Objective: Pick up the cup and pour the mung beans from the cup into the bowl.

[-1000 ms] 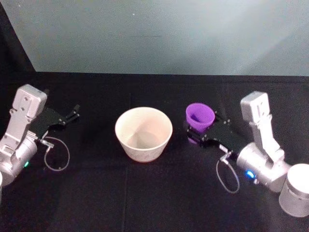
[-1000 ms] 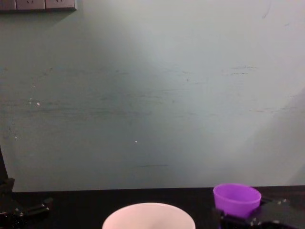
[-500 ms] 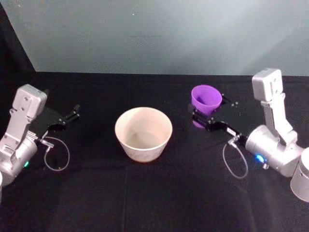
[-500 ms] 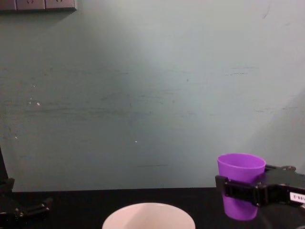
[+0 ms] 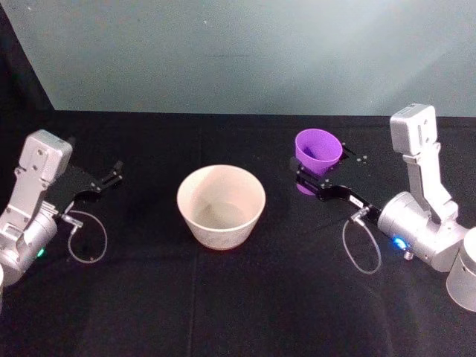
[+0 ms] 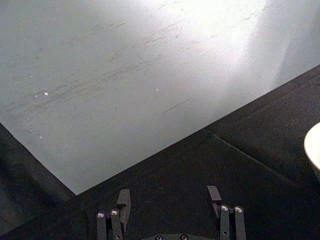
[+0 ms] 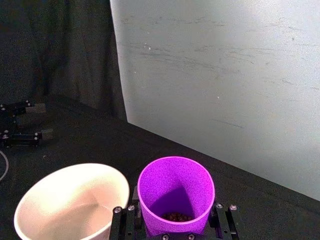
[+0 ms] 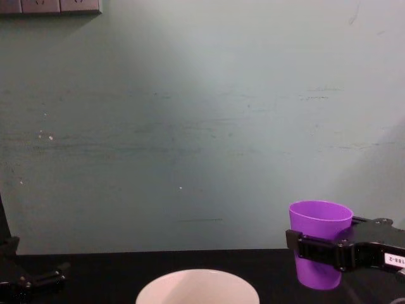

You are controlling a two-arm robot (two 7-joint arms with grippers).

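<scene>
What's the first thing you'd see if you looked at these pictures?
The bright purple cup jumps out first: the right hand holds it upright, to the right of the bowl, with a few dark beans at its bottom. Next comes the big pale bowl in the middle of the black table, and it looks empty. The left hand sits open, far off on the left.

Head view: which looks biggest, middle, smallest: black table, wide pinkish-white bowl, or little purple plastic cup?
1. Black table.
2. Wide pale pinkish-white round bowl.
3. Small purple plastic cup, held in the right gripper.
The left gripper rests idle, far left.
</scene>
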